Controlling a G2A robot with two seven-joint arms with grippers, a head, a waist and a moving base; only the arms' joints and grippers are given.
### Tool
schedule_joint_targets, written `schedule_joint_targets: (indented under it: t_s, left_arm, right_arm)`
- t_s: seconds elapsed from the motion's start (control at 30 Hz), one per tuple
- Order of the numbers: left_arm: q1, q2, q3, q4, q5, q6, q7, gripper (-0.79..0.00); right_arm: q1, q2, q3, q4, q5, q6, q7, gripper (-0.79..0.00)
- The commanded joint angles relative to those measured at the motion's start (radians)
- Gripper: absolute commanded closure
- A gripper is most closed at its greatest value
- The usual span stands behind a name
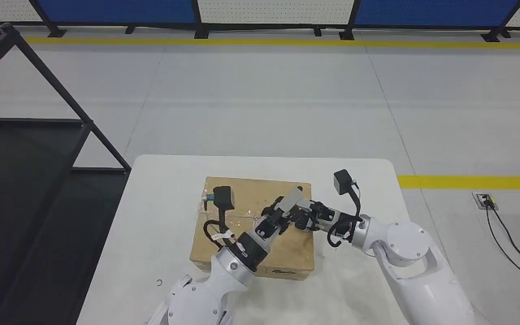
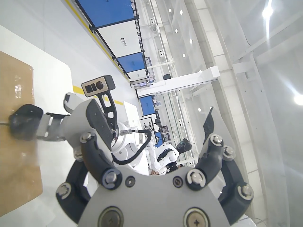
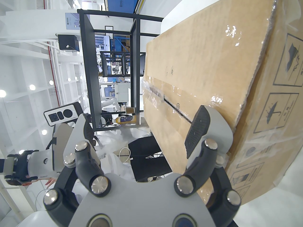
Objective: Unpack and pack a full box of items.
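Box (image 1: pixel 244 195), closed, on white table (image 1: pixel 146 244)

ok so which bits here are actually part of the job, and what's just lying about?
Job: cardboard box, flaps closed; left gripper and right gripper, both open at its top.
Lying about: white table under it, black rack beside the table, floor socket with cable, blue panels behind.
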Motion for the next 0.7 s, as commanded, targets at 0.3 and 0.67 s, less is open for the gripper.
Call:
schedule_joint_targets:
  t_s: [0.3,0.67]
  left_arm:
    - [0.040,-0.004,-0.033,-0.038,0.022,-0.072,0.048,-0.785]
    - [0.221,0.018,-0.260,-0.199,0.040,-0.152,0.074,-0.785]
  right_arm:
    - [0.000,0.000,0.000,0.000,0.000,0.000,0.000,-0.785]
    - [0.000,0.000,0.000,0.000,0.000,0.000,0.000,-0.785]
